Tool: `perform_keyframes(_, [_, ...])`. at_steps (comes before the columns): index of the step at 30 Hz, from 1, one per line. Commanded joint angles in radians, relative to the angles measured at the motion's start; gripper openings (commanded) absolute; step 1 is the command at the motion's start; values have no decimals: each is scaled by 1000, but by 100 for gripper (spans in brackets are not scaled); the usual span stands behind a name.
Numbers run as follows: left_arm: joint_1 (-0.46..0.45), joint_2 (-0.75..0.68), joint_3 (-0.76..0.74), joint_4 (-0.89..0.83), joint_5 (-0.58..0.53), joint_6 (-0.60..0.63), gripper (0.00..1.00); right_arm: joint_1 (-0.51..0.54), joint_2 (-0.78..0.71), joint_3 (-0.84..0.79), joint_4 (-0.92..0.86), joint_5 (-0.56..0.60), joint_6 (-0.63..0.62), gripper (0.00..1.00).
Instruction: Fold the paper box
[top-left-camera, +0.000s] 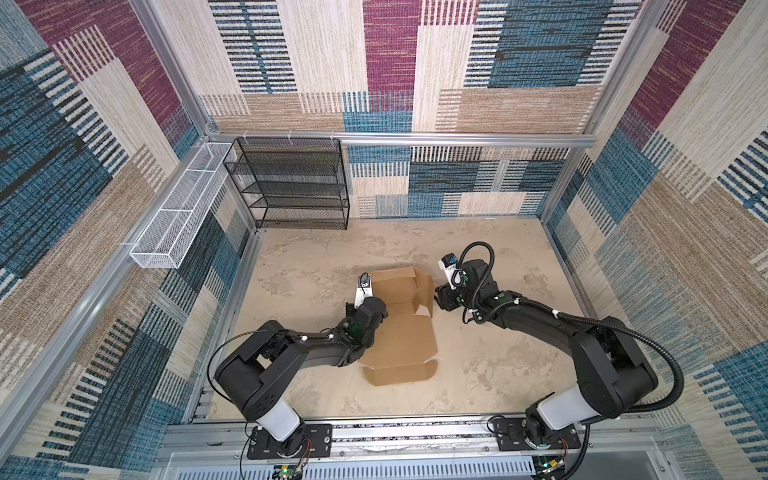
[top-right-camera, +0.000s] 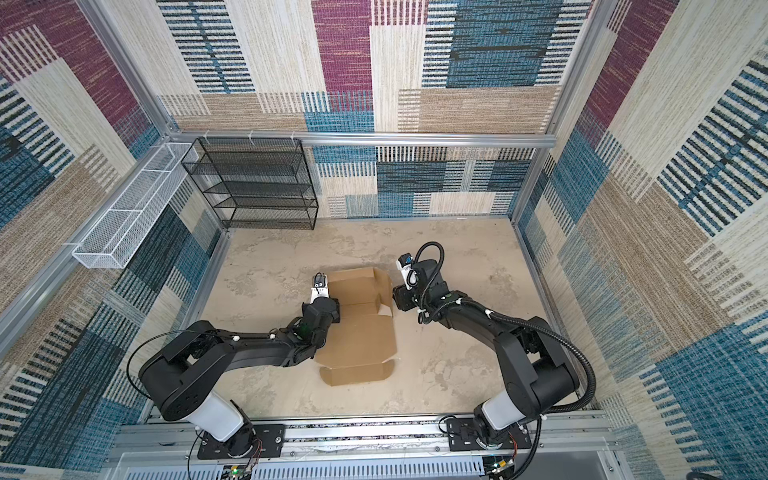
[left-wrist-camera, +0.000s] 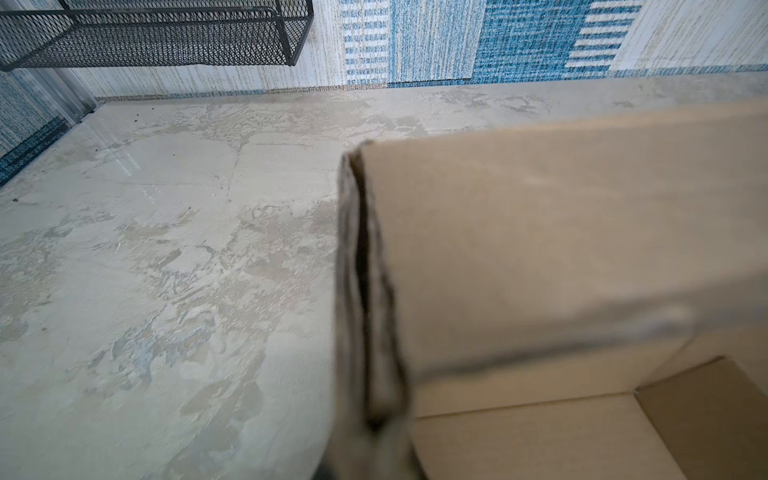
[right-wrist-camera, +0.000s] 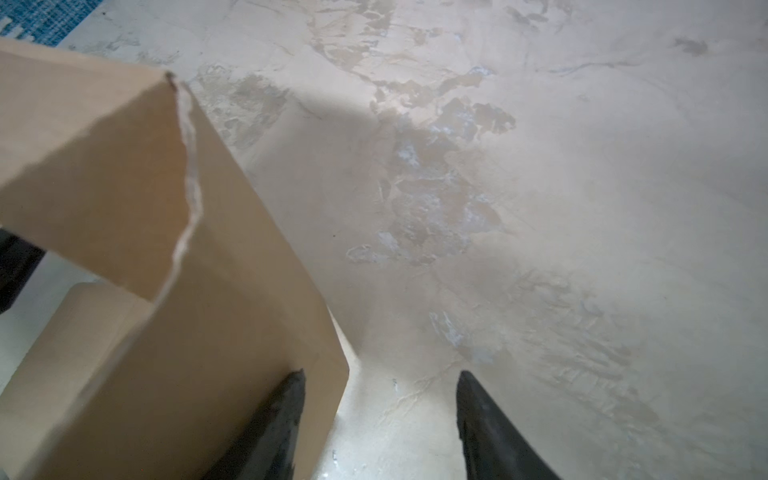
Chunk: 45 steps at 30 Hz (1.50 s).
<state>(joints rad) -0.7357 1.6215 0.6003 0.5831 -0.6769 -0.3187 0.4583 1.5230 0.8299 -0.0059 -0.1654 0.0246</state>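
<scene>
The paper box (top-left-camera: 399, 336) (top-right-camera: 357, 336) lies mid-table in both top views, brown cardboard, partly formed. Its far wall and right flap (top-left-camera: 427, 291) stand up; the lid panel and front flap lie flat toward the near edge. My left gripper (top-left-camera: 352, 311) (top-right-camera: 308, 312) sits at the box's left side, mostly hidden under its wrist. In the left wrist view the doubled left wall (left-wrist-camera: 365, 291) runs straight into the jaws, which are shut on it. My right gripper (right-wrist-camera: 380, 378) (top-left-camera: 438, 297) is open just outside the right flap (right-wrist-camera: 208, 332), one finger (right-wrist-camera: 286, 419) in front of the flap's outer face and bare table between the fingers.
A black mesh shelf rack (top-left-camera: 291, 183) stands against the back wall at the left. A white wire basket (top-left-camera: 178, 212) hangs on the left wall rail. Patterned walls with aluminium rails enclose the table (top-left-camera: 498, 332).
</scene>
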Motion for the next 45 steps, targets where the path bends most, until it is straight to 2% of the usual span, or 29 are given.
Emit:
perform_keyframes(1, [-1, 3, 4, -40, 14, -2, 0, 14, -9, -5, 60, -4, -24, 60])
perform_keyframes(16, [-1, 0, 4, -34, 34, 3, 0, 69, 19, 19, 79, -26, -57, 59])
perform_keyframes(45, [-1, -6, -19, -2, 66, 29, 0, 115, 100, 49, 212, -36, -13, 63])
